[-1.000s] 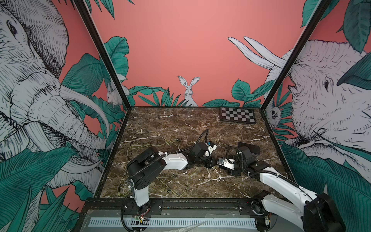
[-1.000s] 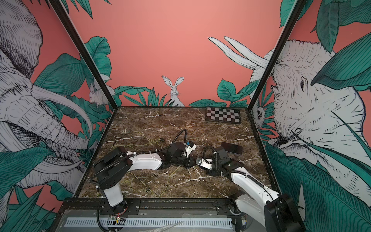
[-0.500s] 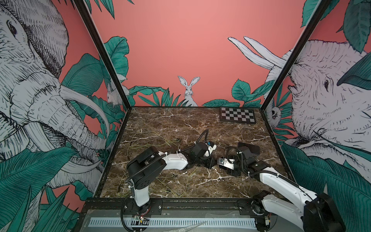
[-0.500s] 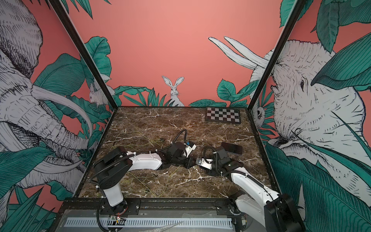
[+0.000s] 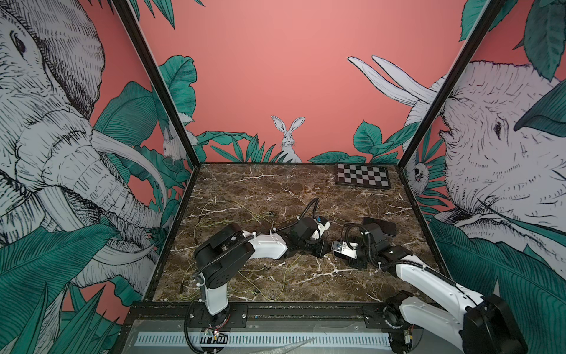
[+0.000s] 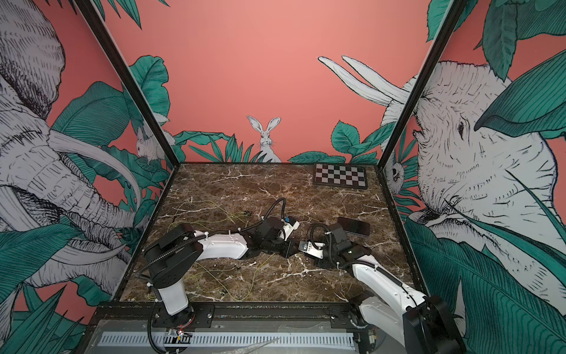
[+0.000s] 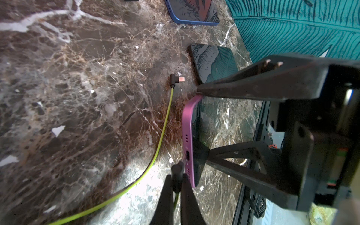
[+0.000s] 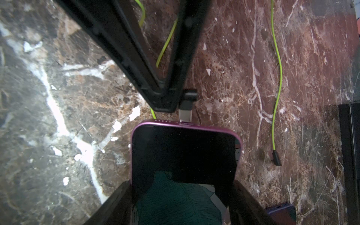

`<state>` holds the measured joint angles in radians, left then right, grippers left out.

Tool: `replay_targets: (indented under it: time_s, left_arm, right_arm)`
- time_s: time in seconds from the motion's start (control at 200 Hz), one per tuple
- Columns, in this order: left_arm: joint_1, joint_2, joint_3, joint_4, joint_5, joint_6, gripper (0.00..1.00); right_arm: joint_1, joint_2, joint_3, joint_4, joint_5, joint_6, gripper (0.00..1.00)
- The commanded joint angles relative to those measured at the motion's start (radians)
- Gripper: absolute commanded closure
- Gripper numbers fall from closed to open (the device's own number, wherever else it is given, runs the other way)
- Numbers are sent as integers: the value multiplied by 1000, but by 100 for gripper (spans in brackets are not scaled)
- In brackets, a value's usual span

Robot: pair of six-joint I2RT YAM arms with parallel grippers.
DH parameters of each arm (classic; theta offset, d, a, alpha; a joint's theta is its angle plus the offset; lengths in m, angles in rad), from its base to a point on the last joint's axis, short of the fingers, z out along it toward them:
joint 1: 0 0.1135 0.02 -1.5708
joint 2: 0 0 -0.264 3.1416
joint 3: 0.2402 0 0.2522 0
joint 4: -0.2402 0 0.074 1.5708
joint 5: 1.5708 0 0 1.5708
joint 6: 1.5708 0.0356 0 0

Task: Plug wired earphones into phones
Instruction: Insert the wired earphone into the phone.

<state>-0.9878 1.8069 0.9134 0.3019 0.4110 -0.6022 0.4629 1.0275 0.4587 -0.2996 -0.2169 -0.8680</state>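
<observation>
The left pincer (image 8: 167, 103) pinches the plug (image 8: 187, 104), tip at the port (image 8: 185, 122), in line with the length of the pink phone (image 8: 185, 152) clamped by the right pincer (image 8: 181, 194).

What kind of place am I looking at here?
Probably a robot test booth: a brown marble-patterned tabletop boxed in by pink jungle-mural wall panels, two white-and-black robot arms mounted at its front edge, and a black-and-white checkerboard plate in a back corner.

pink phone (image 8: 184, 148), blue phone (image 7: 192, 11): both cut by picture edges.
</observation>
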Motion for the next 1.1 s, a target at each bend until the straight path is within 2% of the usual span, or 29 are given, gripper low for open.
replay_targets:
  time_s: [0.0, 1.095]
  left_arm:
    - [-7, 0, 22, -12, 8, 13, 100]
    - [-12, 19, 33, -17, 25, 16, 100]
  right_arm:
    - [6, -2, -9, 34, -24, -9, 28]
    - [11, -7, -20, 56, -32, -5, 28]
